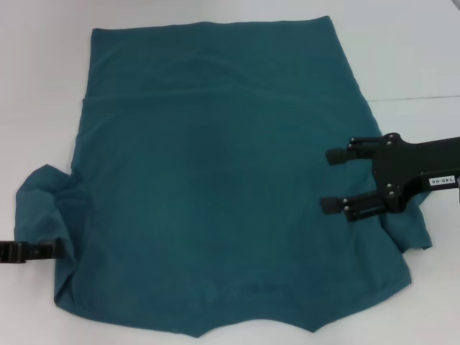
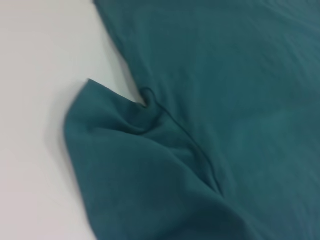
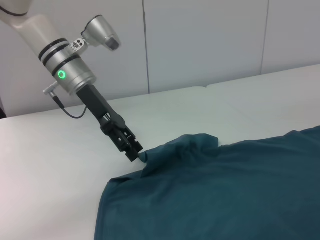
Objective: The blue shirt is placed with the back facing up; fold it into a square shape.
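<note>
Pinching the blue shirt's (image 1: 215, 194) left sleeve with my left gripper (image 3: 137, 154), I hover my right gripper (image 1: 332, 180) spread wide over its right side.

1 dark teal-blue soft cotton short-sleeved shirt (image 1: 215, 194), plain side up, w/ 2 sleeves showing, 1 per side. 1 white flat table (image 1: 43, 86) under it. 2 black robot grippers: left gripper (image 1: 50, 249) at the shirt's left sleeve edge, right gripper (image 1: 332, 180) over its right side, 2 fingers visible & spread apart.
</note>
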Robot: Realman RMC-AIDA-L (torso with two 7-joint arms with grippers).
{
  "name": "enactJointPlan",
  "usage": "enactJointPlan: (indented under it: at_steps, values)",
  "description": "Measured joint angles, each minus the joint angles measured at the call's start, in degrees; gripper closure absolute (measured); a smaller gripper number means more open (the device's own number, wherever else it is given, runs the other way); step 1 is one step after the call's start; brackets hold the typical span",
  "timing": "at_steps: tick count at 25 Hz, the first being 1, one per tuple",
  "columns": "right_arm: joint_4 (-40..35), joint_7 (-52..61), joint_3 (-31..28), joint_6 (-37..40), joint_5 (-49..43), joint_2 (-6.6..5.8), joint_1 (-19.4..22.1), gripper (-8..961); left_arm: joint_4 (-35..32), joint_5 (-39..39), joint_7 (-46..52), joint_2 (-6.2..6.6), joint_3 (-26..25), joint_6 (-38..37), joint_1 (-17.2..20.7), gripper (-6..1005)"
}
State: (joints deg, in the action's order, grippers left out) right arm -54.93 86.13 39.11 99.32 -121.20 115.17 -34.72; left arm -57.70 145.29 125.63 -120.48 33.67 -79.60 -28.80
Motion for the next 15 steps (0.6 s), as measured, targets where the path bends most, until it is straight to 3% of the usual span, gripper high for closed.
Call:
enactJointPlan:
  at_steps: [11,15]
  values:
    - [-0.08,0.97,0.0,-0.01,0.01,0.22,-0.19,7,-0.25,0.67,-0.34,-0.66,2.26,5.69,1.05,192]
    - [-0.1,1.08,0.0,0.0,0.01,0.37,-0.19,6,-0.83,2.42,-0.19,-1.66,3.23,7.47,1.2,207]
